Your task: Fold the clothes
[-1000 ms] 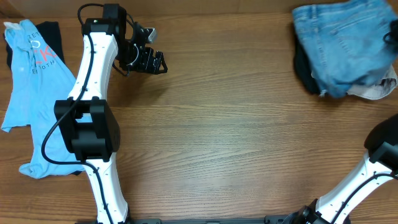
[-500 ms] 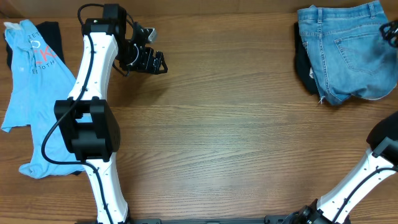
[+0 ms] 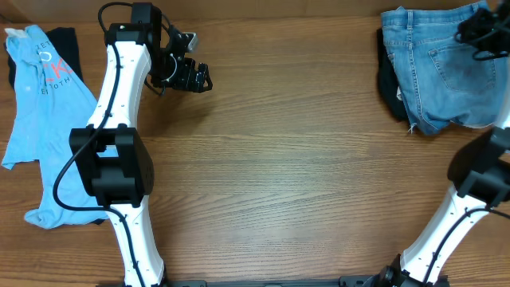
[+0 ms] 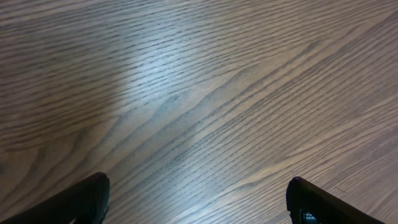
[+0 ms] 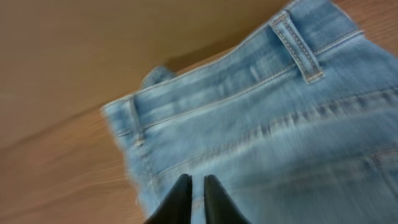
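Note:
The clothes lie in two places. Folded light-blue jeans (image 3: 442, 76) lie flat at the far right, on top of a black garment (image 3: 388, 89). My right gripper (image 3: 468, 33) hovers over their waistband end. In the right wrist view its fingertips (image 5: 198, 182) stand almost together with only a thin slit between them. The denim (image 5: 280, 106) lies below, and nothing is pinched. My left gripper (image 3: 199, 77) hangs open over bare wood at the far left-centre. Its fingers (image 4: 87, 196) stand wide apart with nothing between them (image 4: 198, 186).
A pale-blue printed T-shirt (image 3: 36, 119) lies along the left edge, partly over a black garment (image 3: 64, 41). The left arm (image 3: 119, 119) stretches from the front edge up the left side. The right arm (image 3: 470, 199) rises at the front right. Wooden tabletop (image 3: 295, 175) lies between them.
The jeans went from a crumpled heap to lying spread flat. My right gripper has come in from the right edge over their waistband. The left arm barely moved.

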Tool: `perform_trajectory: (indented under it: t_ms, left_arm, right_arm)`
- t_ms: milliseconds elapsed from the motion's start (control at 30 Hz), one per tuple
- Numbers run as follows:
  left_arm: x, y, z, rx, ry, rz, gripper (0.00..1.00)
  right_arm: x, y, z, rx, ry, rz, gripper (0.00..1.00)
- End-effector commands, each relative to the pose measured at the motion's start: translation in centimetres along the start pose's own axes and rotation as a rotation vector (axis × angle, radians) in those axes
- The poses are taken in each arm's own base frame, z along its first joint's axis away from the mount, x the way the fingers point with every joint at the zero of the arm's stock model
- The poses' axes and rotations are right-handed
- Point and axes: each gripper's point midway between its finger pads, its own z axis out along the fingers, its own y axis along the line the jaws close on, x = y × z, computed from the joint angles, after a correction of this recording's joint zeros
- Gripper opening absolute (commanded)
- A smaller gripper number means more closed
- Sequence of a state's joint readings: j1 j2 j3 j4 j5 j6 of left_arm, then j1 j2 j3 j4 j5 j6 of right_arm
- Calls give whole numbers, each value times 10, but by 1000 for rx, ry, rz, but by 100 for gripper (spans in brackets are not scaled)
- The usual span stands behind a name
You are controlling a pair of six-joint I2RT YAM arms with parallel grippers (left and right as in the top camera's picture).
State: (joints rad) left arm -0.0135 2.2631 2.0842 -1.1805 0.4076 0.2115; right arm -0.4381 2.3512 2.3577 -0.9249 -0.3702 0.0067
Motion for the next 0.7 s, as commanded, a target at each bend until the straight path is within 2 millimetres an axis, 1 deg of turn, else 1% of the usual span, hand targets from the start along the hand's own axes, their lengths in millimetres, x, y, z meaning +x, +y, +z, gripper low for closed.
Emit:
perform_trajectory:
  t_ms: [0,33,100,133,167,200,233,267,300,333,367,400,433,467,500,533,567,633,667]
  left_arm:
    - [-6,-1,-4,-28,-16,8,94]
    - [-6,-1,-4,-28,-15,7,94]
    - [-6,0,-4,-32,-15,8,95]
    - [-5,3,-4,-50,-11,7,97]
    - [-5,7,-5,-70,-6,7,97]
    - [-4,8,-5,-77,-4,6,98]
    - [-4,8,-5,-77,-5,7,99]
    - [-4,8,-5,-77,-5,7,100]
    - [-5,8,-5,-77,-6,7,100]
    - [-5,8,-5,-77,-7,8,100]
    - [-5,8,-5,-78,-8,8,100]
    - [-5,8,-5,-80,-9,9,100]
    - [-6,9,-5,-82,-10,8,100]
    - [-6,10,-5,-87,-11,8,100]
    - [-6,13,-5,-101,-9,8,100]
    - [-5,15,-6,-115,-7,7,100]
    - [-5,18,-6,-129,-3,7,100]
    - [-5,18,-6,-131,-3,7,100]
    - [-5,18,-6,-131,-3,7,100]
  right_arm:
    - [22,-28,43,124,20,10,25]
    - [29,-31,54,132,25,7,30]
    - [39,-37,66,142,44,5,35]
    - [46,-40,72,144,58,9,41]
    - [52,-43,78,144,74,14,56]
    - [55,-44,81,140,81,17,78]
    - [54,-44,81,140,76,15,88]
    - [48,-42,78,135,60,10,94]
    - [39,-38,73,126,38,5,97]
    - [26,-31,64,111,11,-4,100]
    - [9,-20,50,85,-28,-17,100]
    - [-10,-8,32,62,-70,-32,100]
    - [-27,3,10,55,-105,-41,100]
    - [-38,13,-8,52,-127,-51,100]
    - [-48,26,-31,46,-146,-61,100]
    - [-53,39,-53,41,-151,-68,100]
    - [-52,59,-80,30,-140,-75,100]
    - [-40,88,-106,-18,-94,-83,100]
    - [-31,101,-114,-45,-66,-85,100]
